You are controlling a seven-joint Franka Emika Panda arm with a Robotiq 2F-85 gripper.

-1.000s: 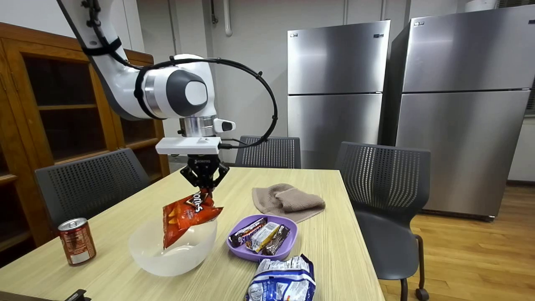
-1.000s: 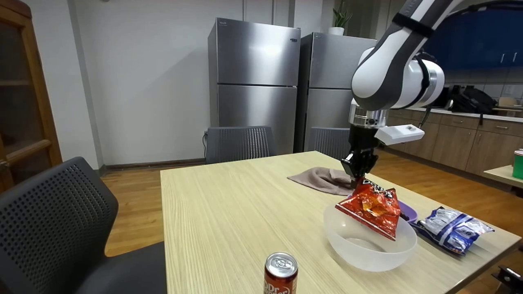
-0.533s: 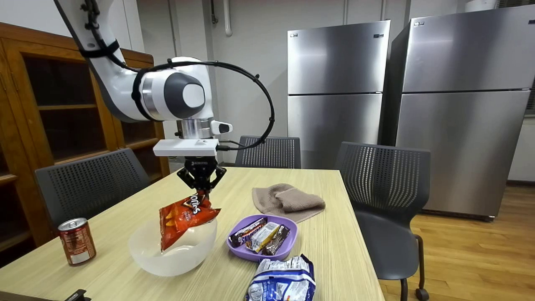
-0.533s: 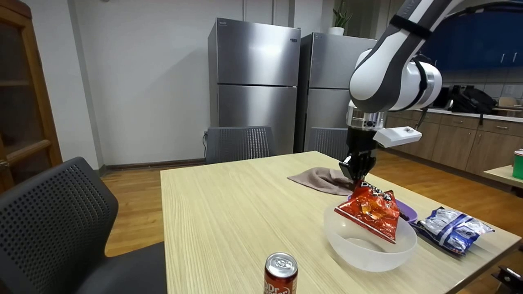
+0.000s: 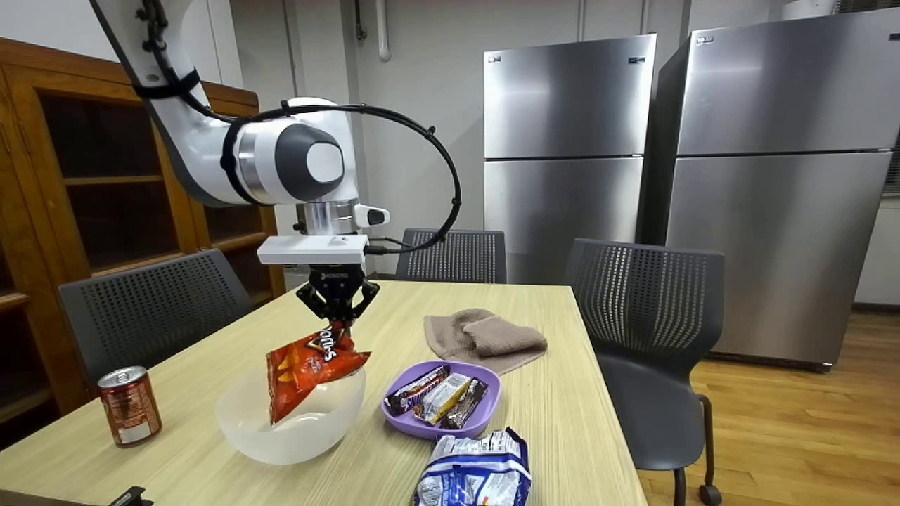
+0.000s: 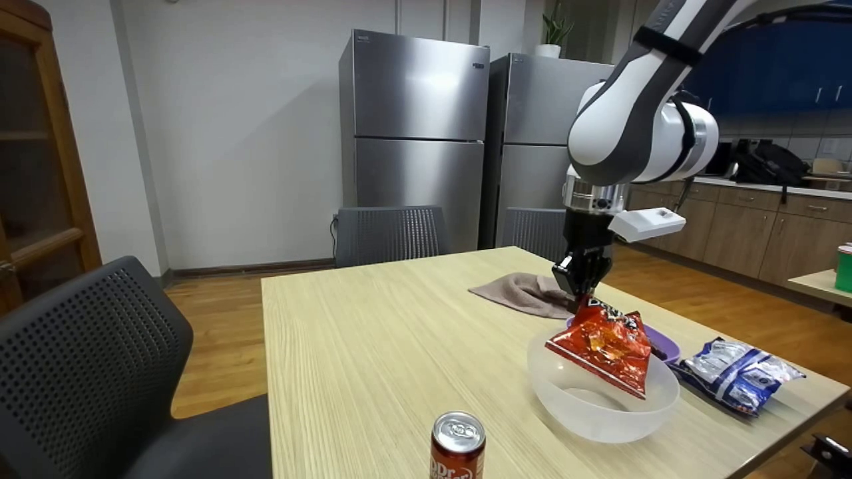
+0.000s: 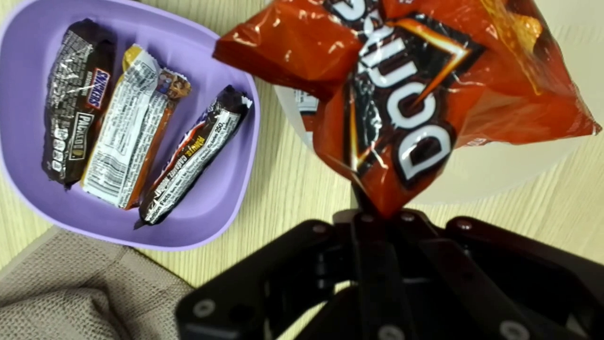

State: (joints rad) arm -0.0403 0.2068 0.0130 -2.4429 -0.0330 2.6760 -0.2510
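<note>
Two tall silver fridges (image 6: 419, 133) stand at the back; their labels are too tiny to read. In front is a light wood table (image 6: 386, 326). A white and grey robot arm (image 6: 619, 133) reaches down over it. A tan cloth (image 5: 485, 341) lies rumpled on the table. A cloudy white bowl (image 6: 602, 426) sits just beside a purple dish (image 7: 210, 208).

The black gripper (image 5: 341, 323) is squeezed together, pinching the top corner of a red bag (image 5: 307, 369). The bag hangs tilted over the bowl; I can't tell if they touch. Big white letters on it look like "Doritos," with some bent into the folds. The bag is shiny, puffy and crinkled, with orange chips drawn on it and bright orange lines around the black part.

A blue, white and silver bag (image 5: 474, 471) lies just beside the dish; I can't read its small print. A red-brown can (image 6: 458, 449) stands up straight, and in an exterior view it says "Dr Pepper," with the bottom of the word cut off. Smallest are three candy bars (image 7: 125, 137) in the dish: one says "Snickers" and "Packed," the middle one has a white barcode label, and the last says "Caramel."
</note>
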